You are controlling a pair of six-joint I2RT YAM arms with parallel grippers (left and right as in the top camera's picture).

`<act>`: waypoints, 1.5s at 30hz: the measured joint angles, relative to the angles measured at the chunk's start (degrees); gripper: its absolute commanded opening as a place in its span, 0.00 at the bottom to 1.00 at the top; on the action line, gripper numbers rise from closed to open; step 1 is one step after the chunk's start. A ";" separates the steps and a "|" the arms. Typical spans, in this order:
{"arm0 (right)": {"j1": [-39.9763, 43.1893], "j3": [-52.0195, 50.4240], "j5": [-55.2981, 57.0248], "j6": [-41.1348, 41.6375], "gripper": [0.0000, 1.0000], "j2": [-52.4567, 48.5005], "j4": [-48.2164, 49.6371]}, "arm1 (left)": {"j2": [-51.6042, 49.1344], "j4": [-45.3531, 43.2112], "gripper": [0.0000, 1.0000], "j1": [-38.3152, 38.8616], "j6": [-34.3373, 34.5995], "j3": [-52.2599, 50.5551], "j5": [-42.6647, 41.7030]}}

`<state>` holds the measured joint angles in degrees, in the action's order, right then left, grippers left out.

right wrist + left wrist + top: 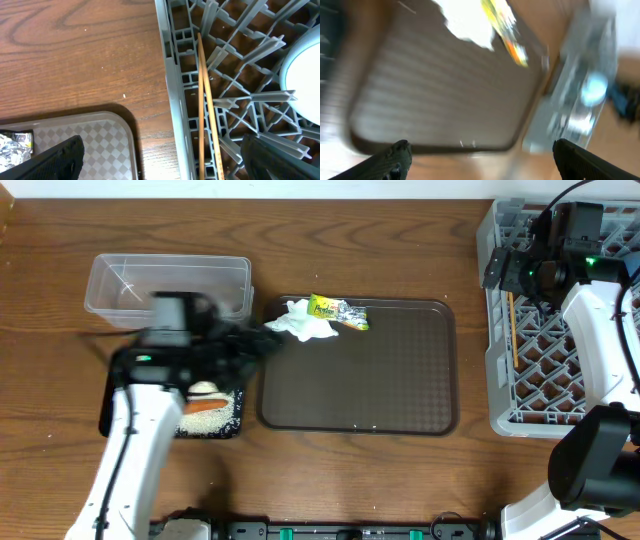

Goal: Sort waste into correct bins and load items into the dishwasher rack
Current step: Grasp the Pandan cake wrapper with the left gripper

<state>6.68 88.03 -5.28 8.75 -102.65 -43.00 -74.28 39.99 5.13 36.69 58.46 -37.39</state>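
A: Where lie the chopsticks [201,100]?
B: In the grey rack [172,100], with the long axis along its wall on the brown tray [100,145] side.
A: The claws?
B: Left claw [481,150] and right claw [161,150] are both spread wide, holding nothing. The right one hangs over that wall.

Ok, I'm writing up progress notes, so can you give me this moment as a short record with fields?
black tray: holds rice and carrot
clear tub: nothing visible inside
brown tray: tissue and wrapper touching, at its far-left corner
rack: chopsticks lie inside, near its left wall
left gripper: open, empty, facing the brown tray; view blurred
right gripper: open, empty, over the rack's left edge
not yet sorted: tissue, wrapper
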 measured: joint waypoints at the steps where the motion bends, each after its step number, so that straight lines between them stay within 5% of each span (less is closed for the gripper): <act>1: 0.00 0.00 0.00 0.00 0.99 0.00 0.00 | -0.20 0.35 0.93 3.28 -0.15 0.90 1.05; 6: 0.02 0.02 0.00 0.00 0.99 0.00 -0.02 | -4.42 13.03 0.93 17.07 -0.81 15.89 14.95; 13: 0.00 0.09 0.11 0.00 0.99 0.00 0.00 | -20.55 29.92 0.98 23.78 -6.14 43.43 26.36; 19: 0.00 0.09 0.17 0.02 0.99 0.00 -0.02 | -35.21 25.03 0.98 25.11 -7.21 46.25 28.79; 35: 0.00 0.09 0.17 0.00 0.99 0.02 -0.02 | -49.44 8.55 1.00 25.18 22.18 46.14 28.74; 45: 0.00 0.09 0.17 0.00 0.99 0.02 0.00 | -53.59 2.29 0.86 25.42 30.88 46.14 28.72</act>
<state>6.68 88.12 -5.10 8.75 -102.63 -43.00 -127.87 42.28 30.55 67.57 104.60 -8.67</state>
